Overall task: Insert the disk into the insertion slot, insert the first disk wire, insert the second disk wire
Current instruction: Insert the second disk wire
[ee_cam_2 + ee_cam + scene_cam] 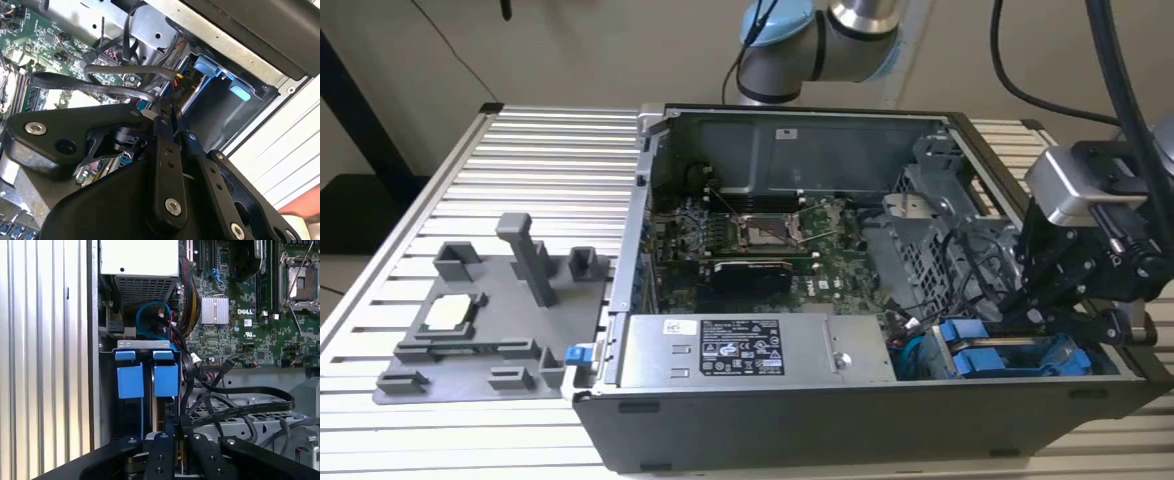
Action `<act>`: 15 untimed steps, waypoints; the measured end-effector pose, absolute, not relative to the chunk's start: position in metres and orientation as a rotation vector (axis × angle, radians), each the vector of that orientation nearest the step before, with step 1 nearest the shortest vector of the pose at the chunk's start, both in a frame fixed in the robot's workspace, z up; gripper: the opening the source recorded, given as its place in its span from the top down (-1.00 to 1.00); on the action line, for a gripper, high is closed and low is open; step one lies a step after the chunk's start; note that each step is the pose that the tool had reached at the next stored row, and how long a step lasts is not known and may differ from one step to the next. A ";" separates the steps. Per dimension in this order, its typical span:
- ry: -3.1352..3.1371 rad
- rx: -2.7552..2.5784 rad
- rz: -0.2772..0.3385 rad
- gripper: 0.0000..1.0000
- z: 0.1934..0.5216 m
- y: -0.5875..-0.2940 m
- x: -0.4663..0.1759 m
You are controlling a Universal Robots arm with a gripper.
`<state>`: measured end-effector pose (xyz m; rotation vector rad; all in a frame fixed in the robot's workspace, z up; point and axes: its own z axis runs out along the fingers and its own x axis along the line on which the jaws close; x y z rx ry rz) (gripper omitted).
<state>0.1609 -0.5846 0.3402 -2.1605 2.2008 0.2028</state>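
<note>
One blue-framed drive sits in the drive bay of the open computer case. The disk is this drive, in line with my fingers, its blue end tab at the case's corner on the exterior view's right. My gripper hangs inside the case just behind that drive. Its fingertips are drawn together on the end of a black flat disk wire. That wire loops back over the metal drive cage. What the fingertips clamp is mostly hidden by the fingers.
The neighbouring slot is empty. The power supply and motherboard take up the rest of the case. Loose black cables crowd the space beside the bay. A grey fixture lies on the slatted table.
</note>
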 end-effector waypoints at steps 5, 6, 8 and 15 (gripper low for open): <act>2.203 -2.161 0.200 0.67 0.339 -0.585 0.161; 2.204 -2.161 0.200 0.67 0.339 -0.585 0.161; 2.205 -2.161 0.197 0.67 0.338 -0.585 0.161; 2.208 -2.161 0.195 0.53 0.335 -0.585 0.161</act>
